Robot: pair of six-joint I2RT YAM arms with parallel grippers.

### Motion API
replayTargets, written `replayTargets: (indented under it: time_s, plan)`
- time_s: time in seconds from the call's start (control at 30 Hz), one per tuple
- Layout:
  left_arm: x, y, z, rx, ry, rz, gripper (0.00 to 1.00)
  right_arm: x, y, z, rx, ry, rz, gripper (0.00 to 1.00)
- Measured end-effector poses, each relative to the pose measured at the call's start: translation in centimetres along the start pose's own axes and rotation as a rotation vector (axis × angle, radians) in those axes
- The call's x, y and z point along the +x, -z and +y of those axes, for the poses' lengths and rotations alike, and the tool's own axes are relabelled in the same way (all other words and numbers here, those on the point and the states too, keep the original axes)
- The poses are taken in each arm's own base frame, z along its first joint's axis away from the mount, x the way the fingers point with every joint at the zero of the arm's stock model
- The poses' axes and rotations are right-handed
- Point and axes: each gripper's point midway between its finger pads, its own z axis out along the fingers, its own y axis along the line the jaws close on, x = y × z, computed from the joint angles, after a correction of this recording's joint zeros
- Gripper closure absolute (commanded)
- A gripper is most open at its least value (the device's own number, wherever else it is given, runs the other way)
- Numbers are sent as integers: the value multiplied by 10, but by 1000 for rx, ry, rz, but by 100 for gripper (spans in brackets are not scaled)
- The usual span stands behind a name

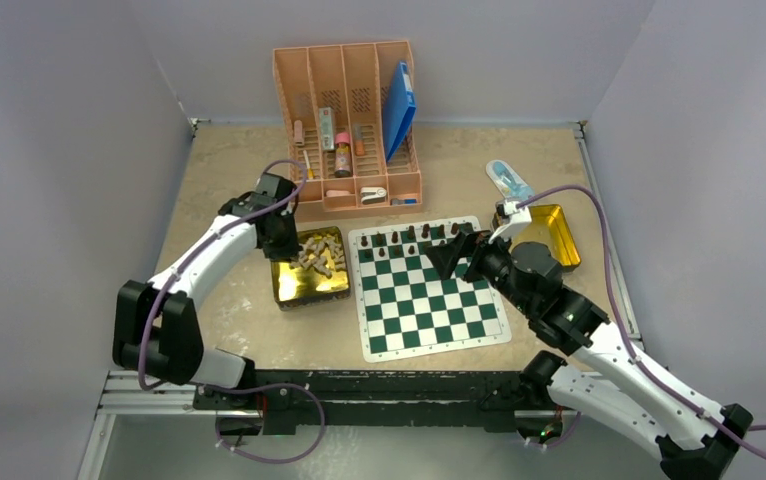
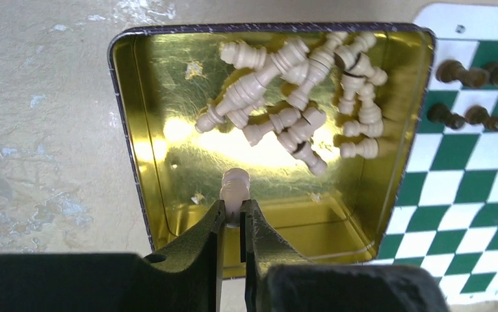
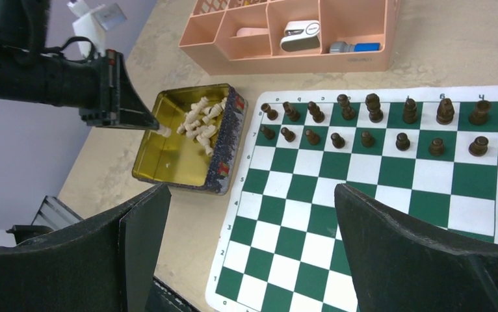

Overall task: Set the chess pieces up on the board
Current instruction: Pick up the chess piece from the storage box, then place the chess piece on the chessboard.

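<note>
Left gripper clenched on pale tan wooden pawn, over left side of shiny gold rectangular tin, left of green-and-white checkered board. Pinch on one end only: pawn may pivot, drop in carry. Right gripper gapes wide over board; may clip dark brown chessmen, far rows.

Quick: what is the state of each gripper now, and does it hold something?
Left gripper: shut on a pale chess piece, over the gold tin.
Right gripper: open, holding nothing, above the board.
</note>
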Motion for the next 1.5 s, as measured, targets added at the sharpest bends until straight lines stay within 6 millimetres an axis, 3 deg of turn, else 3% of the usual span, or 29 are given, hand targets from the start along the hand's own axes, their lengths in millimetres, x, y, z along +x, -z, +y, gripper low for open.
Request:
replayTargets:
  time_s: [0.2, 0.47, 0.6, 0.83, 1.1, 1.5]
  plan:
    - [1, 27, -15, 103, -62, -27, 96, 3, 0, -2, 19, -2, 25, 2]
    - [9, 56, -62, 256, -184, -29, 96, -18, 12, 2, 39, -4, -8, 2]
    - [32, 67, -90, 317, -284, -4, 96, -32, 23, 2, 52, -9, -44, 2]
    - [76, 80, -122, 378, -405, 50, 97, -62, 44, 9, 36, -43, -138, 2]
    - [137, 97, -150, 422, -533, 93, 96, -68, 58, -1, 79, -59, -178, 2]
    - [192, 69, -156, 255, -610, 114, 96, -73, 75, -12, 114, -95, -225, 2]
